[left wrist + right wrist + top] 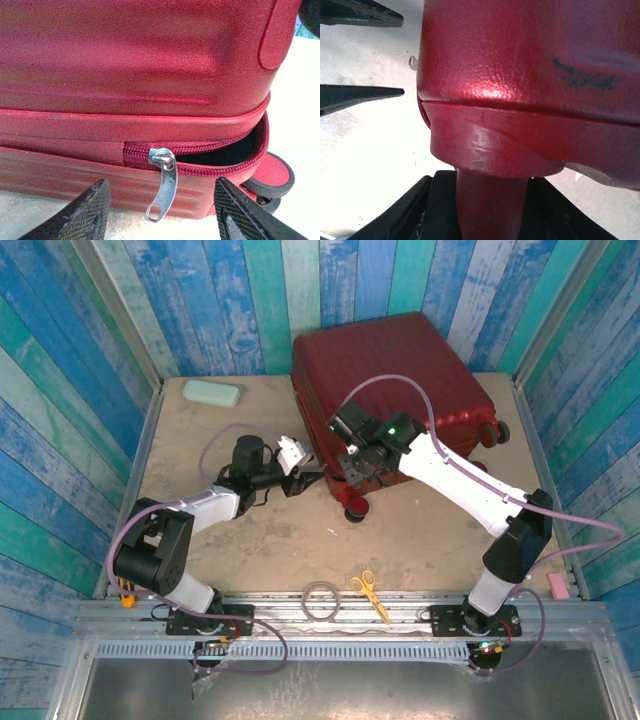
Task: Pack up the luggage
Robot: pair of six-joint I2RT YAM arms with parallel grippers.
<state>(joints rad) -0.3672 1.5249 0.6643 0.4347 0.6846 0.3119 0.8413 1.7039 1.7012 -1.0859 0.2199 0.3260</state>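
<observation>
The luggage (400, 370), a glossy red ribbed hard-shell case, lies shut and flat at the back of the table. In the left wrist view its zip is partly undone near the corner, and a silver zip pull (162, 186) hangs down the red side wall (135, 65). My left gripper (160, 216) stands open, one finger on each side of the pull and not touching it; from above, the left gripper (306, 483) is at the case's front left corner. My right gripper (492, 202) is shut on the red wheel mount (492, 200) under that corner; from above, the right gripper (353, 468) is over the corner.
A pale green block (211, 393) lies at the back left. Yellow-handled scissors (370, 595) and a grey ring (321, 600) rest by the near edge, and a pink object (558, 586) sits at the right rail. Bare tabletop (260, 540) stretches in front of the case.
</observation>
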